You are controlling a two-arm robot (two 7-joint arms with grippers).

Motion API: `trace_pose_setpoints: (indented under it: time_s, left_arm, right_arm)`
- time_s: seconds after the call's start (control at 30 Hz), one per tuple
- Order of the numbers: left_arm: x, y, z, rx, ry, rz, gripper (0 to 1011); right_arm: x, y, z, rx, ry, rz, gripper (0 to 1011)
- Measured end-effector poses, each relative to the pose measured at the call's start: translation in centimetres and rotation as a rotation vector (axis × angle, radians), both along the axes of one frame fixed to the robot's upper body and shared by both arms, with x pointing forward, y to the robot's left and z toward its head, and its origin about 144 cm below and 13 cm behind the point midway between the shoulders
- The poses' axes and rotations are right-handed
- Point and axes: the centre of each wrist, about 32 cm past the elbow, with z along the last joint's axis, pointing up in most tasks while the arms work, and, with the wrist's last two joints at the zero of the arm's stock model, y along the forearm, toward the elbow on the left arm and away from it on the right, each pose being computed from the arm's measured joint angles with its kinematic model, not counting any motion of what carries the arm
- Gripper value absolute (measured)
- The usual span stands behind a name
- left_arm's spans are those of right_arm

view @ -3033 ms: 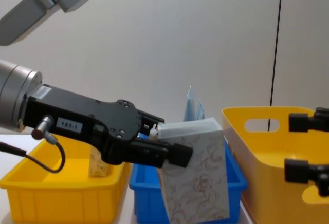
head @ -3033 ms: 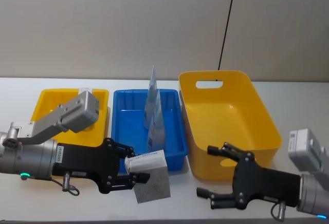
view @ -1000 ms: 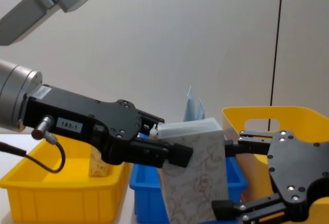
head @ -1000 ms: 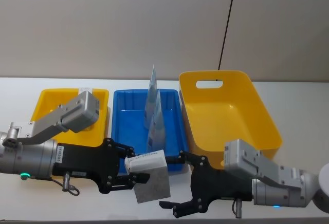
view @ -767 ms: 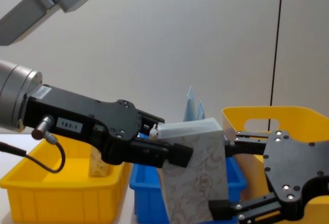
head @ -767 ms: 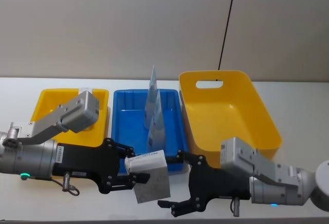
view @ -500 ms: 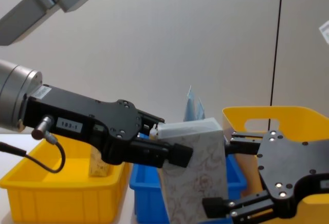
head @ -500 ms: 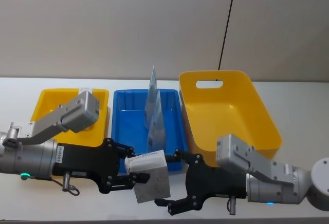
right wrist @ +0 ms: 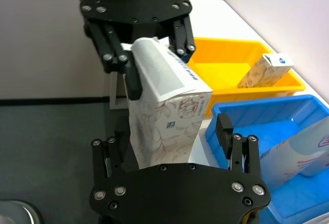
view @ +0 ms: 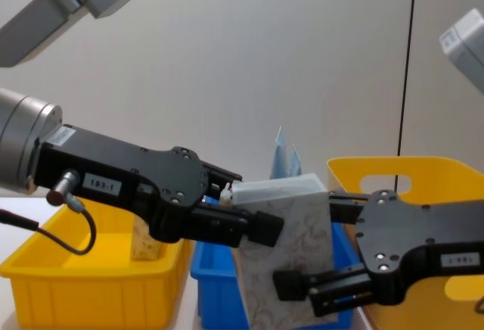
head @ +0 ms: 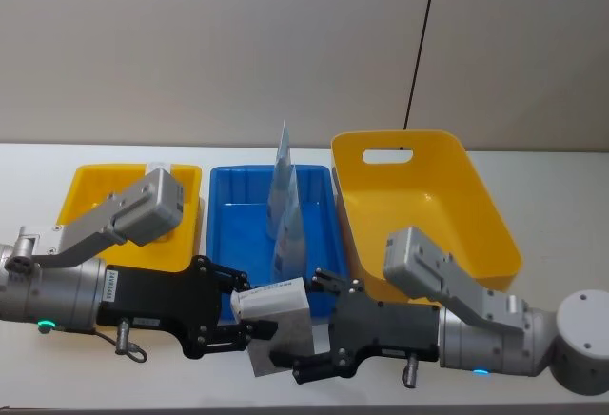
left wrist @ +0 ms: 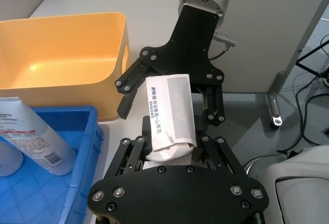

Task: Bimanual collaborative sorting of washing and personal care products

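while the left gripper (head: 255, 308) clamps the white top end of a marble-patterned carton (head: 287, 334) in the head view, it holds the box tilted at the front edge of the white table (head: 561, 196), just before the blue bin (head: 228, 220). the right gripper (head: 309, 327) reaches in from the opposite side with its fingers spread wide, one past the far face of the carton and one past the near face. two pale-blue tubes (head: 288, 207) stand upright in the blue bin; a small yellow bin (head: 90, 196) sits to its left with a second carton (head: 158, 166) at its back, and a large yellow bin (head: 428, 210) sits to its right

from the left wrist view, the carton's white, printed end is pinched between the left fingers, and the right gripper faces it from beyond, its fingers flanking the box

from the right wrist view, the carton stands between the parted right fingers, with a clear gap on the side toward the blue bin; contact on the other side cannot be told

from the chest view, the carton hangs tilted between both grippers in front of the blue bin, and the second carton leans inside the small yellow bin
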Motion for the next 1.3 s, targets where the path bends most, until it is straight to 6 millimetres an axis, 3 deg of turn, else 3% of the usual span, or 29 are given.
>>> trace_pose_setpoints:
  time_s: [0.47,0.73,1.0,1.3]
  left_arm:
    - [0.0,0.0,0.0,0.0,-0.001,0.002,376]
    - [0.0,0.1,0.1,-0.002,-0.003,0.005,376]
    - [0.0,0.1,0.1,-0.003,-0.005,0.005,376]
    - [0.0,0.1,0.1,-0.003,-0.006,0.004,377]
  right_arm:
    - [0.0,1.3,0.0,0.04,0.106,-0.071,1003]
    - [0.0,1.7,0.0,0.049,0.135,-0.086,860]
    - [0.0,1.9,0.0,0.054,0.151,-0.094,605]
    - [0.0,2.0,0.0,0.057,0.157,-0.097,496]
